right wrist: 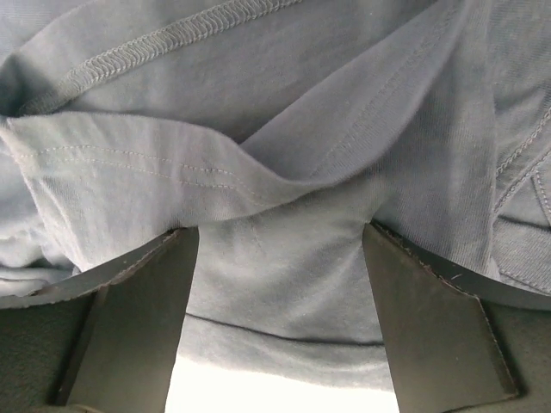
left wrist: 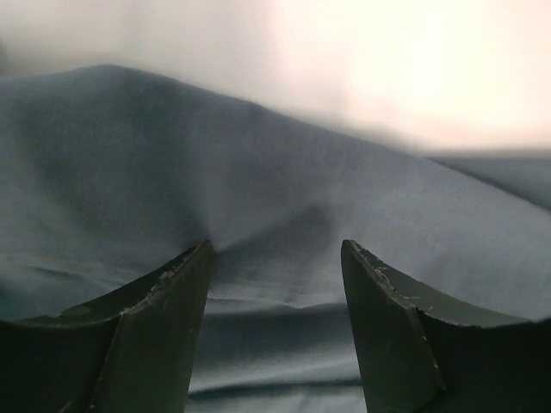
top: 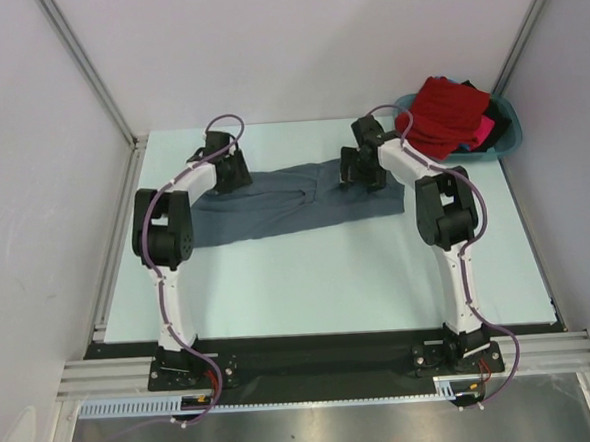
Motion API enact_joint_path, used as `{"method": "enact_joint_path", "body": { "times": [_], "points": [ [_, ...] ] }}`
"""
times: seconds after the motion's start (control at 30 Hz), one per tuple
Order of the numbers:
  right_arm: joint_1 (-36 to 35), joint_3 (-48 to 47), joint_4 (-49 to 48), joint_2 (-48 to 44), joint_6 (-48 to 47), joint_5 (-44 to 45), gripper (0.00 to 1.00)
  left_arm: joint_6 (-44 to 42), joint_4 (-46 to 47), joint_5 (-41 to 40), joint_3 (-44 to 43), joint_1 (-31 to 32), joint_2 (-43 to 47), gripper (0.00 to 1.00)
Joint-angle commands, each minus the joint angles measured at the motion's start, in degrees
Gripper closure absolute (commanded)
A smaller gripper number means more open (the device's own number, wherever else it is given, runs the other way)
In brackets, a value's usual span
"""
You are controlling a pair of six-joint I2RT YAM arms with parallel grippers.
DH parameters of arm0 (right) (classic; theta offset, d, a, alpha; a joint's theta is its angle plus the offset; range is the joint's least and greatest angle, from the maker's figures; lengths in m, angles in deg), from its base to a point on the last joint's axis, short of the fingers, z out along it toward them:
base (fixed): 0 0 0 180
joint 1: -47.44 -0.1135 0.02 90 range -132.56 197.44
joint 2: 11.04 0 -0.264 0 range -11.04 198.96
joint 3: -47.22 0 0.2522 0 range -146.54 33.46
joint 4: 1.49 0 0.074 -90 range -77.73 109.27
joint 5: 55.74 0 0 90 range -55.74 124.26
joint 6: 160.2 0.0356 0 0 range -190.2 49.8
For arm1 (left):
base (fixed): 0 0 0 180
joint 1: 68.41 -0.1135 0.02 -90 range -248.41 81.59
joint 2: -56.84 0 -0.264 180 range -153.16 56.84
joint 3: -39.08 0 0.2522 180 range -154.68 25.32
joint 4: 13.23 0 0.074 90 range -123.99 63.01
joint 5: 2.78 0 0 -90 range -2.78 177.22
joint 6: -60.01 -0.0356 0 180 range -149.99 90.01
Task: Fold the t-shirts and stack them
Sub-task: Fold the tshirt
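Observation:
The slate-grey t-shirt [top: 274, 207] lies spread as a long band across the far half of the table. My left gripper [top: 227, 172] is down at its far left edge. In the left wrist view the gripper [left wrist: 275, 245] is open, and grey cloth [left wrist: 258, 155] rises in a fold between the fingers. My right gripper [top: 357, 172] is at the shirt's far right part. It is open [right wrist: 280, 228], with a hemmed fold of the cloth [right wrist: 258, 103] lying between the fingers. A red t-shirt [top: 449, 111] is heaped over pink [top: 485, 129] and dark ones.
A teal plastic basin [top: 510, 136] stands at the far right corner and holds the heaped shirts. The pale table top [top: 309, 280] shows between the grey shirt and the arm bases. Metal frame posts and white walls close in the sides and back.

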Motion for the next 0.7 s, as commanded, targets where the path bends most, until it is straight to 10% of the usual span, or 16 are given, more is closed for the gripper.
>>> {"method": "enact_joint_path", "body": {
  "times": [0.0,0.67],
  "points": [
    [-0.26,-6.35,1.13,5.86,-1.26,-0.35,0.17,0.96,-8.63,-1.79,5.89,2.47,5.87,0.32],
    [-1.31,-32.56,9.23,23.17,-9.26,-18.52,0.13,15.11,-8.28,-1.01,42.36,12.65,34.53,0.34]
  ]
}}
